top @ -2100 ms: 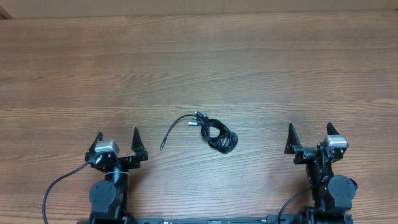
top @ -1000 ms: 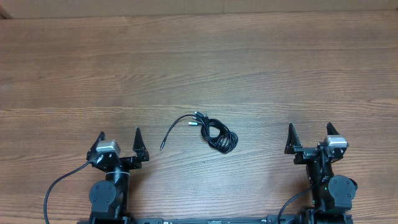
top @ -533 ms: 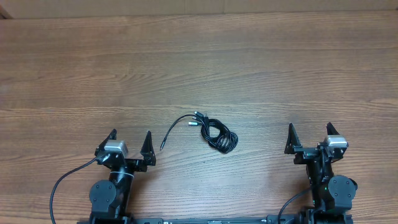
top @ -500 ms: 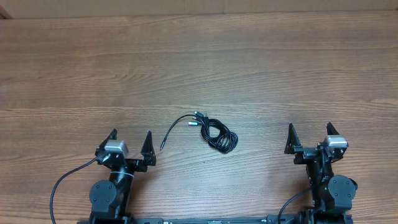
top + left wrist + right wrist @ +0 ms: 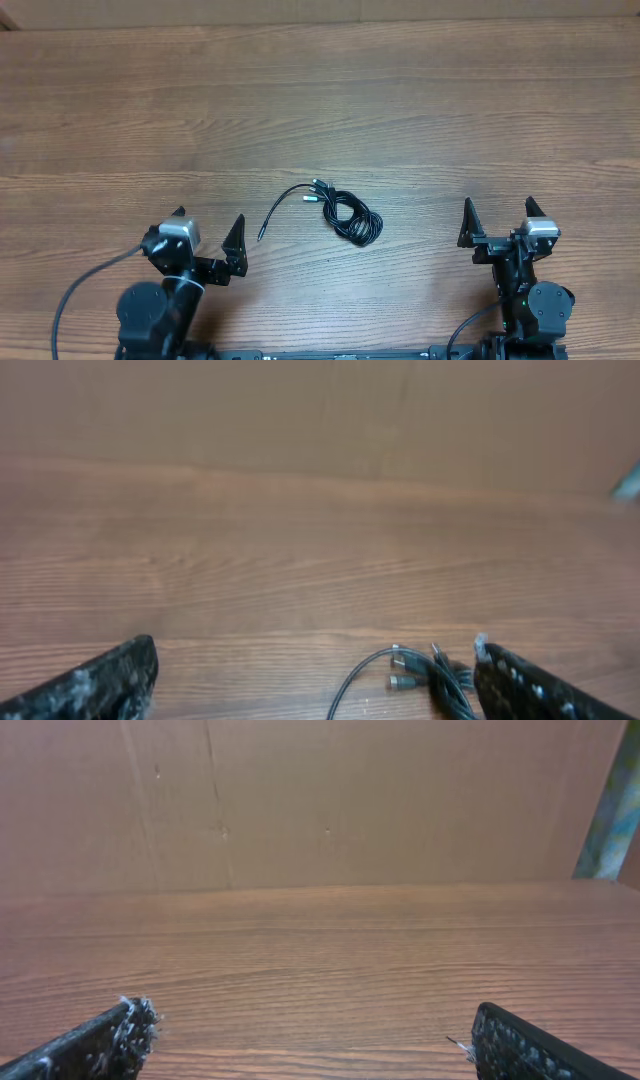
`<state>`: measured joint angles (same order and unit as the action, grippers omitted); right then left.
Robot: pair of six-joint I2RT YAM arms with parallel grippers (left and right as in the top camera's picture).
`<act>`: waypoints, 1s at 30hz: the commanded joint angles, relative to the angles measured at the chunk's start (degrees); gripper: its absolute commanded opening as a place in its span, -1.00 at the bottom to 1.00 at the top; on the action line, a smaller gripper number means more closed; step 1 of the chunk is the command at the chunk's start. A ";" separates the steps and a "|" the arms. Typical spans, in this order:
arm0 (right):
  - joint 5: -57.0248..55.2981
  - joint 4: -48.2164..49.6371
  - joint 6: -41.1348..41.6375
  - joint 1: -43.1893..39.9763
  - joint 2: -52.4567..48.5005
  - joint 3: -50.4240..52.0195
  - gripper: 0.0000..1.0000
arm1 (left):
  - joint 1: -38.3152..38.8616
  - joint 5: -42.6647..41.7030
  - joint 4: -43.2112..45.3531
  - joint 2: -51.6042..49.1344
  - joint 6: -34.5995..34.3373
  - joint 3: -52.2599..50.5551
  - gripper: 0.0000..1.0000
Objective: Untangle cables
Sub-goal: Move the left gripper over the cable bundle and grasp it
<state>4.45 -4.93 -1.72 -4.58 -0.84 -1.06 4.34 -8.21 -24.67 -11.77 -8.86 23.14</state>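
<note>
The cables (image 5: 340, 212) lie in a small black tangle at the middle of the wooden table, with one loose end curving out to the left and plug tips at the top. They also show in the left wrist view (image 5: 420, 675), just ahead of the right finger. My left gripper (image 5: 208, 222) is open and empty, to the lower left of the tangle. My right gripper (image 5: 497, 212) is open and empty at the right, well apart from the cables. No cable shows in the right wrist view.
The wooden table (image 5: 320, 110) stretches far beyond the tangle. A brown cardboard wall (image 5: 320, 800) stands behind the table's far edge. Thicker black wires fixed to the arms (image 5: 80, 300) hang at the front.
My left arm has moved right and turned toward the cables, its gripper still open. The right arm and the cables have not moved.
</note>
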 commanded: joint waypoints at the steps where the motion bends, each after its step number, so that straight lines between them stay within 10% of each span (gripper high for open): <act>1: -0.50 0.33 0.17 -0.37 0.57 0.59 1.00 | -0.46 -2.16 -5.75 -9.38 3.82 8.66 1.00; 15: -0.48 0.33 0.17 -0.37 0.57 0.59 1.00 | 9.44 -1.62 -42.47 -60.41 5.79 52.11 1.00; 23: -0.48 0.33 0.15 -0.37 0.57 0.57 1.00 | 15.19 -2.51 -40.50 -78.29 -8.81 52.83 1.00; 30: -0.50 0.33 0.15 -0.37 0.57 0.59 1.00 | 19.12 -2.80 -39.04 -90.66 -22.27 52.81 0.36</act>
<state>4.45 -4.80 -1.69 -4.58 -0.64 -1.06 20.69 -10.52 -64.64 -99.20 -24.14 75.07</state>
